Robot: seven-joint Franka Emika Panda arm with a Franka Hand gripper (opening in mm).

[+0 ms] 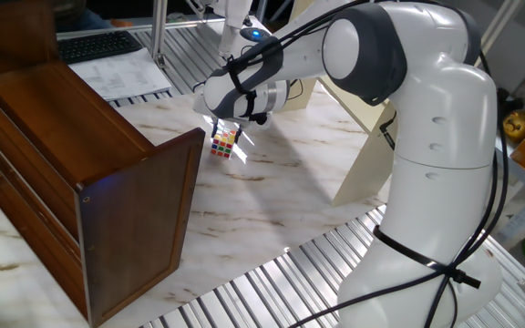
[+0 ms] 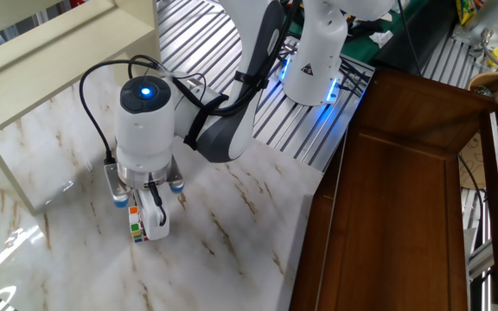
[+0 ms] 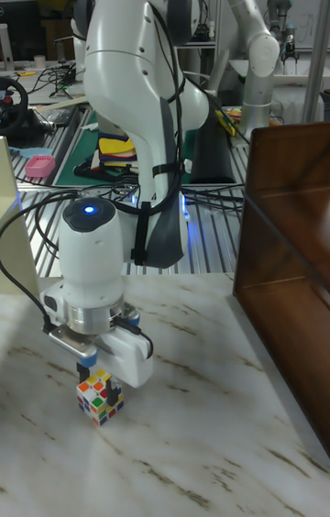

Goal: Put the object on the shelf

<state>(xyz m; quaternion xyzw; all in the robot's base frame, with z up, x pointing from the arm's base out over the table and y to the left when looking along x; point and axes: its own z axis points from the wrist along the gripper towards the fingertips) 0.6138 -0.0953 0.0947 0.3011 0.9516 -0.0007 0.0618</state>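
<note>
Marble tabletop (image 3: 211,444) lies beneath me; my gripper (image 3: 99,381) points straight down, fingers open around the cube (image 3: 100,394) just at the surface. Beyond, my arm bends back toward its base; the cream shelf (image 2: 54,39) stands apart.

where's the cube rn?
The cube sits between the pincer fingers on the marble table, left of the dark wooden cabinet in the tall fixed view; whether it is lifted is unclear.
</note>
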